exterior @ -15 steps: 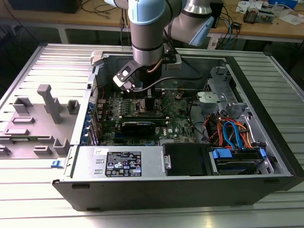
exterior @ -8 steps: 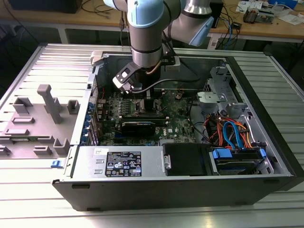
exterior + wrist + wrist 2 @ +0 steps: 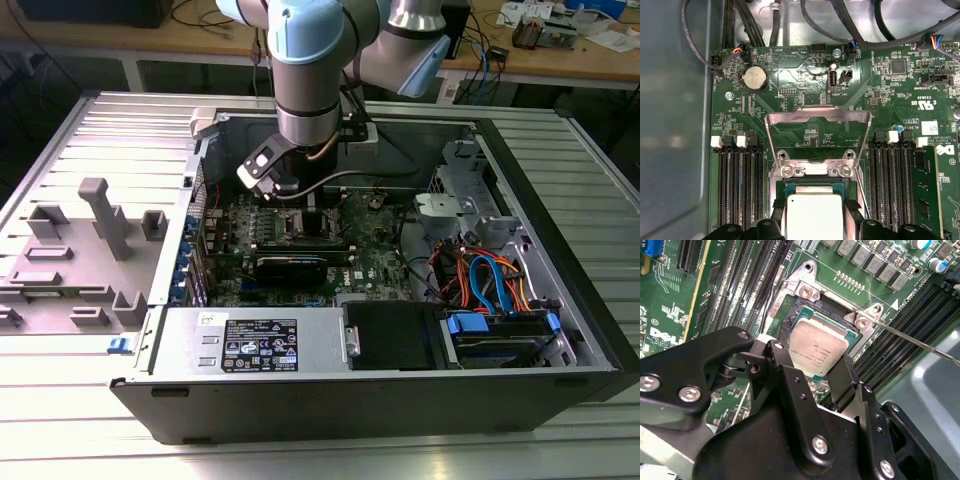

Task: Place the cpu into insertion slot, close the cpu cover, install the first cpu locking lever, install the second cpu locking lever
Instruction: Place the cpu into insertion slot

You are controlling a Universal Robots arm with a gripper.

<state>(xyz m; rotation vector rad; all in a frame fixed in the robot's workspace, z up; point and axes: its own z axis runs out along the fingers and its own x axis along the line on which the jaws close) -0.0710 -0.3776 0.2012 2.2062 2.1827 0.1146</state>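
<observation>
Your ribbed metal surface point(image 3: 60, 430) carries the open computer case point(image 3: 380, 395), and your arm point(image 3: 310, 70) reaches down into it over the green motherboard point(image 3: 380, 262). In the first wrist view the cpu cover point(image 3: 815, 115) stands raised behind the insertion slot point(image 3: 812, 311). Your claw point(image 3: 810, 362) grips the cpu point(image 3: 820, 347), a finger at each side, right over that slot.

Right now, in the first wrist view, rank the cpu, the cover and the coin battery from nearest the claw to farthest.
1. cpu: gripped in the claw.
2. cover: raised open, just beyond the cpu.
3. coin battery: farther on, past the cover and off to one side.
</observation>
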